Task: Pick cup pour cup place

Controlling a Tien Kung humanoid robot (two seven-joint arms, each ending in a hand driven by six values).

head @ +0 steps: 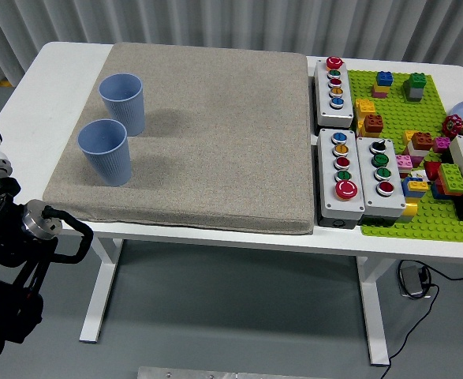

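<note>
Two blue cups upright on left part of beige mat [215,134]: far cup [122,103] and near cup [104,151] just beside each other. Left arm [14,260] raised at near left, above table [50,87] height; finger state cannot tell. Button boxes [341,174] right of mat.

A white bench [26,95] on white legs [101,292] stood on a smooth grey floor [239,316]. Behind it ran a wall of pale grey vertical corrugated panels [215,24]. A black cable [444,292] trailed over the floor at the right, by a small dark box [413,279]. The light was even, with soft shadows.
</note>
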